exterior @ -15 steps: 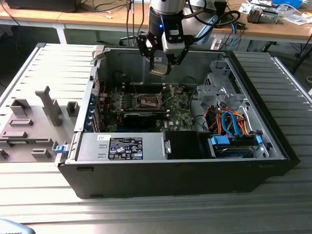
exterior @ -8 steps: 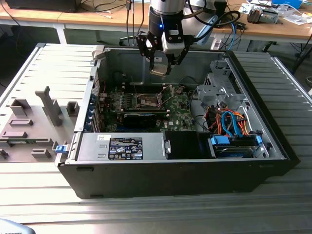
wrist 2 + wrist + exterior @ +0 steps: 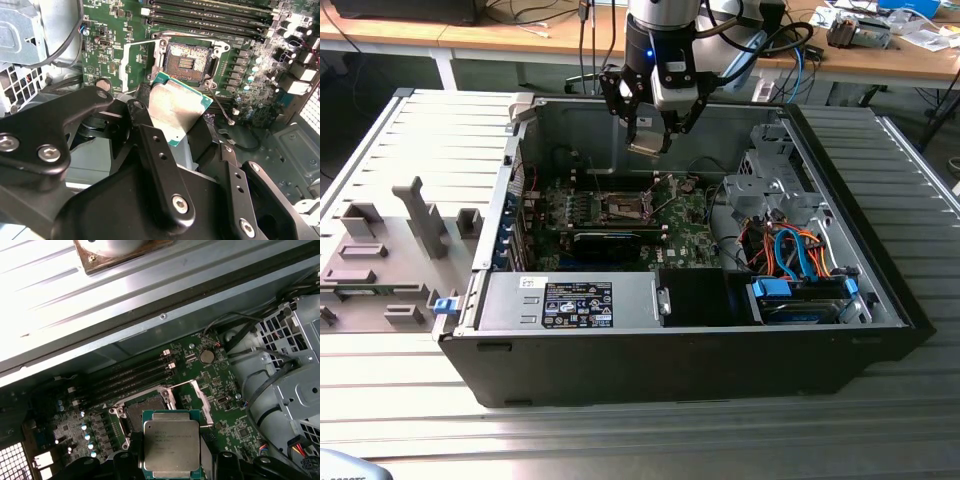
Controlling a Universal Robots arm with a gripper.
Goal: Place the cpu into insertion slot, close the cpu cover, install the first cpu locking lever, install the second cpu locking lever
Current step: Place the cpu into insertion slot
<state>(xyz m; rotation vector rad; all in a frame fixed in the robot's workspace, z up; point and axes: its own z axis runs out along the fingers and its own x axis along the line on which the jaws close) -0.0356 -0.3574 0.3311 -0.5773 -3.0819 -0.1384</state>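
My gripper point(image 3: 648, 142) hangs inside the open computer case, above the motherboard, shut on the cpu point(image 3: 646, 145). The cpu point(image 3: 176, 106) is a flat square chip with a silvery metal top and a green rim, held by its edges between the black fingers point(image 3: 159, 165). It also shows in the first wrist view as the cpu point(image 3: 171, 444). The insertion slot point(image 3: 623, 208) lies below on the board with its cover raised; in both wrist views the open socket point(image 3: 186, 61) point(image 3: 145, 412) sits just beyond the chip. Thin wire levers stand loose beside the socket point(image 3: 137, 45).
The case point(image 3: 880, 300) has tall metal walls around the board. Memory slots point(image 3: 135, 375) run beside the socket. A drive cage with orange and blue cables point(image 3: 790, 250) fills the exterior view's right. A grey fixture tray point(image 3: 390, 250) lies at the exterior view's left.
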